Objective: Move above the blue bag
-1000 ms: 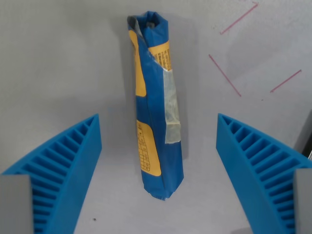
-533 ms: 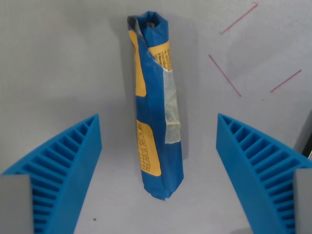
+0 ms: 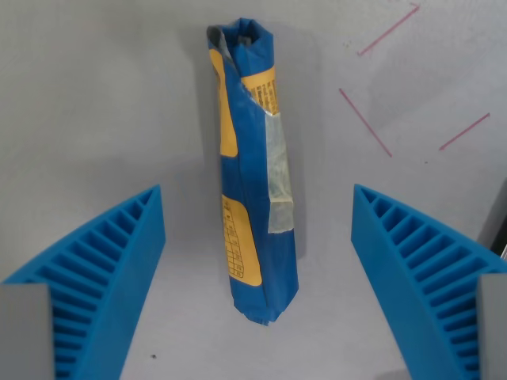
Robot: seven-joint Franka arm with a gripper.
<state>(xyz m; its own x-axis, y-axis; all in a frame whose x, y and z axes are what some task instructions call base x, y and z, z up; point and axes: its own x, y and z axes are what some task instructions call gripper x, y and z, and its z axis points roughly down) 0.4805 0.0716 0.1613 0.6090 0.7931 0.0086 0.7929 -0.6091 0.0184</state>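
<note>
Wrist view, looking down on a pale grey table (image 3: 95, 103).

Gripper (image 3: 257, 206): two blue ribbed fingers enter from the bottom corners, one at the wrist view's left (image 3: 111, 269), one at the wrist view's right (image 3: 412, 269). Jaws wide open, nothing held, a broad gap between the tips.

Blue bag (image 3: 253, 174): a long, narrow roll, blue with yellow printed panels and a strip of clear tape along its side. It lies flat on the table, lengthwise up the frame, in the gap between the two fingers and roughly centred there. Bare table shows on both sides of it; neither finger touches it. Its near end sits low in the frame between the fingers, slightly towards the wrist view's right; its far, crumpled end reaches well beyond the fingertips, near the top of the frame.

Beyond, upper right: thin red lines (image 3: 366, 123) marked on the table, apart from the bag.

Right edge: a dark object, mostly out of frame; cannot identify.
</note>
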